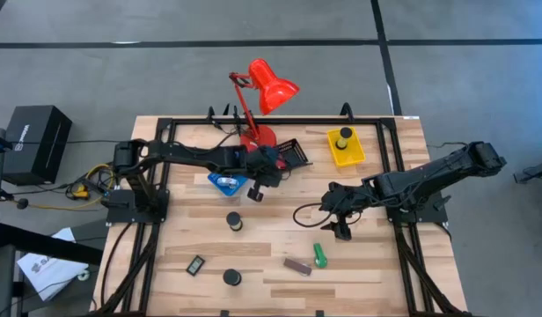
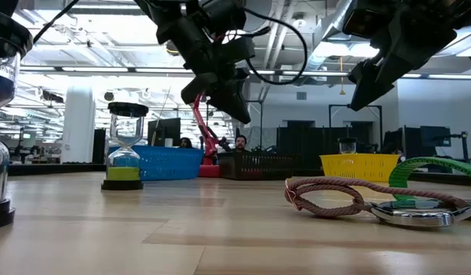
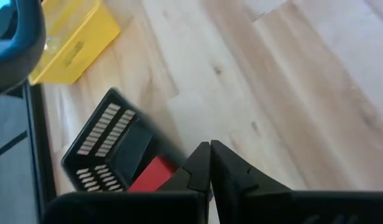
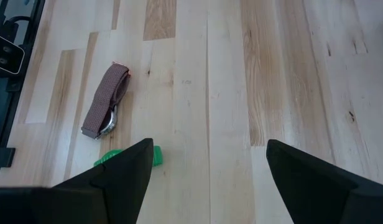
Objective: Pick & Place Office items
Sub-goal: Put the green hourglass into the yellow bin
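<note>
Two robot arms are working over a wooden table strewn with office items, with the red desk lamp at the far edge serving as the landmark. The left gripper is hanging just in front of the lamp's base, above the black tray, its jaws pressed fully together and gripping nothing; a red block is lying inside that tray. The right gripper is hovering well to the right of the lamp and nearer the front edge, its jaws spread most of the way and empty.

Below it, on the side away from the lamp, a green wristwatch and a brown bar are lying just beside each other on the bare wood. The bar, seen from the right wrist camera, is looking like a woven strap with a metal watch case. It is probably light and limp, so pinching it across the case end should hold better than grabbing the soft loop. The green watch appears flexible and light, and with its looped strap it is unlikely to roll; closing across its middle seems safest. Black round pieces are waiting farther left.
</note>
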Available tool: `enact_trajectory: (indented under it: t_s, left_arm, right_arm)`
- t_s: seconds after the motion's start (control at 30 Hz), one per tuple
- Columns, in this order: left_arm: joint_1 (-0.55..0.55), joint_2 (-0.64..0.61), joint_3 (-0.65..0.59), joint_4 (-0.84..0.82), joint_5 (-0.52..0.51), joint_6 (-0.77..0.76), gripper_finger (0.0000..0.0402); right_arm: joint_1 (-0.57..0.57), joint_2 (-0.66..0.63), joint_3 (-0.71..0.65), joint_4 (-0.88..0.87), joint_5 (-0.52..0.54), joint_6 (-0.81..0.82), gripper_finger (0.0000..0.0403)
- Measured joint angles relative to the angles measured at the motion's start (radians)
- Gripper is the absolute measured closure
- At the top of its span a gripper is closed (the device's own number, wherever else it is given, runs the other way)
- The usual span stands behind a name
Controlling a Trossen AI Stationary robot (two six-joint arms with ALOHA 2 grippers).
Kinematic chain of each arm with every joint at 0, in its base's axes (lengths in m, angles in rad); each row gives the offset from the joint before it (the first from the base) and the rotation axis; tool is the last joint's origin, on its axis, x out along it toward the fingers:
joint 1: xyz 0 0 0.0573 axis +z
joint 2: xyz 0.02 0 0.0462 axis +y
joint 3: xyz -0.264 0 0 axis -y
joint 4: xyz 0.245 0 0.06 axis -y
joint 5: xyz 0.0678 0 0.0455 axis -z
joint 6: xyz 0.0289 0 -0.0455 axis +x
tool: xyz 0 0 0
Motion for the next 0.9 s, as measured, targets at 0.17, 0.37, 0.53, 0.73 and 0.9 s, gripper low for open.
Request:
enact_trajectory:
  t_s: [0.17, 0.37, 0.53, 0.73, 0.9]
  left_arm:
    - [-0.072, 0.0, 0.0, 0.0, 0.0, 0.0, 0.04]
    - [-0.154, 0.0, 0.0, 0.0, 0.002, 0.0, 0.0399]
    - [-0.203, 0.0, 0.0, 0.002, 0.002, -0.092, 0.0398]
    - [-0.23, 0.0, 0.0, 0.005, 0.001, -0.276, 0.04]
    - [-0.237, 0.0, 0.0, 0.007, -0.001, -0.404, 0.0399]
  right_arm:
    - [0.0, 0.0, 0.0, 0.0, 0.0, 0.0, 0.0099]
    - [0.0, 0.0, 0.0, 0.0, 0.0, 0.0, 0.0099]
    - [0.0, 0.0, 0.0, 0.001, 0.0, 0.0, 0.0099]
    - [-0.004, 0.0, 0.0, 0.006, 0.0, 0.0, 0.0099]
    - [-0.027, 0.0, 0.0, 0.009, 0.0, 0.0, 0.0099]
